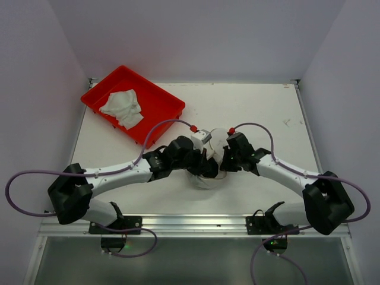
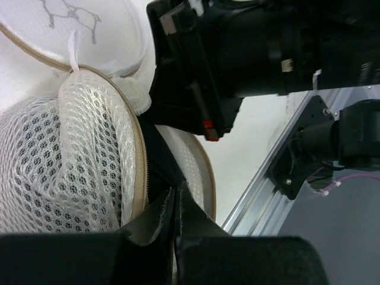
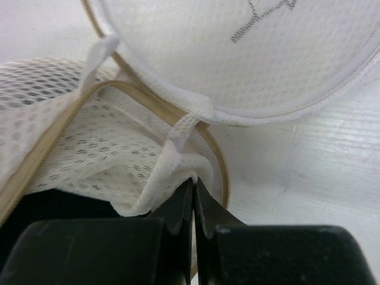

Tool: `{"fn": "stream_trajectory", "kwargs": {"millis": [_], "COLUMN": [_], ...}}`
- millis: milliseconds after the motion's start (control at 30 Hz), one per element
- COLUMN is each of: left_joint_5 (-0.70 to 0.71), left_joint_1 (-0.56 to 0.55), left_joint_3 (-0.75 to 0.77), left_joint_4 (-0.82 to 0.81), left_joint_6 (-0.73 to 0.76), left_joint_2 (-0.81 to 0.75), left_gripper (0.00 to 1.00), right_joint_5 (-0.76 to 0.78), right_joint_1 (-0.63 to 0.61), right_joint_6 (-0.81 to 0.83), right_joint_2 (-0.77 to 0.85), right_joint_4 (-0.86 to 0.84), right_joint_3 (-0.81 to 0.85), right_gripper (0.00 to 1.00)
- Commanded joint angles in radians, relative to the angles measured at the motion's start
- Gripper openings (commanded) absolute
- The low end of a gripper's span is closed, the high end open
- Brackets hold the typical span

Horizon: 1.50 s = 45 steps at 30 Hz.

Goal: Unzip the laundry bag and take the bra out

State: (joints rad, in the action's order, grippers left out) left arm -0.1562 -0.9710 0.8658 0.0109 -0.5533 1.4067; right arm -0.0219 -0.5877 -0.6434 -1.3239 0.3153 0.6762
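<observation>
The white mesh laundry bag (image 1: 217,138) lies at the table's middle between both grippers. Its tan zipper (image 3: 41,155) is open, and the round face with the dark drawing (image 3: 237,53) is tipped up behind the opening. My right gripper (image 3: 194,185) is shut on a fold of the white mesh at the bag's mouth. My left gripper (image 2: 174,196) is shut on the black cloth in the bag's opening, with the mesh wall (image 2: 65,160) to its left. From above, the left gripper (image 1: 206,164) and the right gripper (image 1: 221,159) almost touch.
A red tray (image 1: 165,100) stands at the back left with a crumpled white cloth (image 1: 123,108) in it. An aluminium rail (image 1: 190,223) runs along the near edge and also shows in the left wrist view (image 2: 261,184). Walls close in on three sides.
</observation>
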Motion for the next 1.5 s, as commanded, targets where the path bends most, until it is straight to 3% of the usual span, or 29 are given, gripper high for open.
{"fn": "stream_trajectory", "kwargs": {"millis": [0,100,367,567,633,667,733,767,900,1000,1167,1467], "left_joint_5": [-0.014,-0.019,-0.187,-0.103,-0.044,0.027,0.087,0.130,0.211,0.237,0.244,0.326], "left_joint_1": [0.006,0.009,0.008,0.018,0.018,0.020,0.021,0.022,0.022,0.022,0.022,0.031], "left_joint_3": [0.055,0.045,0.007,-0.001,-0.001,-0.002,-0.004,-0.007,-0.021,-0.021,-0.014,0.051], "left_joint_4": [0.029,0.058,-0.153,-0.170,-0.141,-0.128,-0.082,-0.077,-0.068,-0.084,-0.129,-0.066], "left_joint_6": [0.081,0.087,0.084,0.095,0.084,0.070,0.052,0.029,-0.057,-0.137,-0.223,-0.335], "left_joint_2": [0.011,0.035,-0.001,-0.069,-0.068,-0.063,-0.045,-0.040,-0.009,0.011,0.038,0.075], "left_gripper": [0.00,0.00,0.00,0.00,0.00,0.00,0.00,0.00,0.00,0.00,0.00,0.00], "right_joint_5": [0.028,0.033,-0.029,-0.056,-0.064,-0.059,-0.038,-0.020,0.082,0.071,-0.024,-0.049], "right_joint_1": [0.006,0.006,0.006,0.005,0.006,0.005,0.005,0.006,0.006,0.005,0.002,-0.001], "right_joint_6": [0.063,0.082,0.067,0.062,0.064,0.062,0.053,0.041,-0.022,-0.100,-0.258,-0.315], "right_joint_2": [0.089,0.127,0.011,-0.049,-0.031,0.007,0.061,0.119,0.224,0.293,0.374,0.474], "right_joint_4": [0.056,0.087,0.001,-0.041,-0.009,0.007,0.068,0.086,0.178,0.177,-0.008,-0.094], "right_joint_3": [0.091,0.140,0.125,0.066,0.057,0.056,0.065,0.069,0.085,0.048,-0.110,-0.250], "right_gripper": [0.00,0.00,0.00,0.00,0.06,0.19,0.33,0.45,0.62,0.66,0.68,0.67]}}
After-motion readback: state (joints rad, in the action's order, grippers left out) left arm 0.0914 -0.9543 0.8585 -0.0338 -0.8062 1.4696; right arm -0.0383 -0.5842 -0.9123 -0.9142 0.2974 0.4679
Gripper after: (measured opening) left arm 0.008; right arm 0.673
